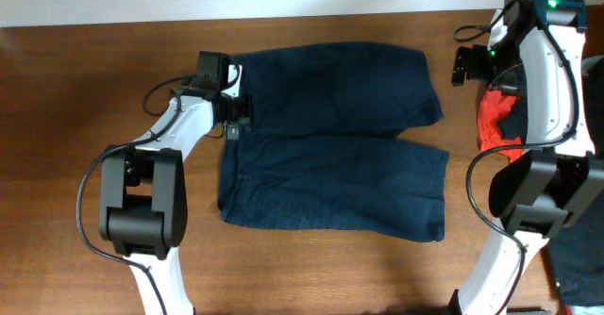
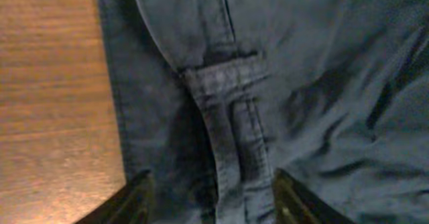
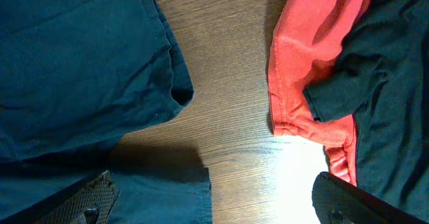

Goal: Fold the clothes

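The clothes on the table are chiefly dark navy shorts (image 1: 330,145), spread flat with two wide legs reaching right. My left gripper (image 1: 236,117) hovers over the waistband at the shorts' left edge. In the left wrist view, the left gripper (image 2: 214,204) is open, its fingers either side of a belt loop (image 2: 234,117) on the navy cloth (image 2: 322,83), gripping nothing. My right gripper (image 1: 481,62) is raised at the far right. In the right wrist view, the right gripper (image 3: 214,207) stands wide open above bare wood, between a shorts leg (image 3: 74,63) and an orange-red garment (image 3: 301,83).
The orange-red garment (image 1: 493,122) lies bunched at the table's right edge with a black garment (image 3: 389,83) on it. More dark cloth (image 1: 576,249) hangs at the lower right. Brown wooden table (image 1: 57,117) stretches left of the shorts.
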`<control>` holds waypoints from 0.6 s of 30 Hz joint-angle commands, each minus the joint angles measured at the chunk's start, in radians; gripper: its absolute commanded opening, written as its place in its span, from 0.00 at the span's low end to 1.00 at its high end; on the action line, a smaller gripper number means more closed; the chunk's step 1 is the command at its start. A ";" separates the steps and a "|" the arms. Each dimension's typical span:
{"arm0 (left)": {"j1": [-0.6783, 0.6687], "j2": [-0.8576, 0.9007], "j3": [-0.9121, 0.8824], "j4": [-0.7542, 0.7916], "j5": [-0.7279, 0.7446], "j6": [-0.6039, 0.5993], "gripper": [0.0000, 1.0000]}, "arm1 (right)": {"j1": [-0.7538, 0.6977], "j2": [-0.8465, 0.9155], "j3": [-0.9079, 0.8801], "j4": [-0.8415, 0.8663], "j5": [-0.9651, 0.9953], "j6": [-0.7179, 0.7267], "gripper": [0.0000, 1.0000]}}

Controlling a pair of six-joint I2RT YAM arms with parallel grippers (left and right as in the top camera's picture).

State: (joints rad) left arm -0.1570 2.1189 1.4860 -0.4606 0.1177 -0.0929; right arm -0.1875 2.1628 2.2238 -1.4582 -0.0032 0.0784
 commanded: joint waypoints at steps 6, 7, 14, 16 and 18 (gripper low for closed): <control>-0.001 0.009 0.146 -0.129 -0.168 0.012 0.82 | -0.004 -0.008 0.005 0.000 0.012 0.009 0.99; 0.001 0.009 0.146 -0.138 -0.167 0.012 0.83 | -0.004 -0.008 0.005 0.000 0.012 0.009 0.99; 0.029 0.009 0.145 -0.165 -0.174 -0.023 0.93 | -0.004 -0.008 0.005 0.000 0.012 0.009 0.99; 0.052 0.009 0.145 -0.182 -0.163 -0.034 0.95 | -0.004 -0.008 0.005 0.000 0.012 0.009 0.99; 0.091 0.009 0.146 -0.237 -0.067 -0.038 0.96 | -0.004 -0.008 0.005 0.000 0.012 0.008 0.98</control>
State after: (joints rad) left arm -0.1223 2.1193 1.6192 -0.6464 -0.0319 -0.1089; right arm -0.1875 2.1628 2.2234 -1.4582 -0.0032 0.0788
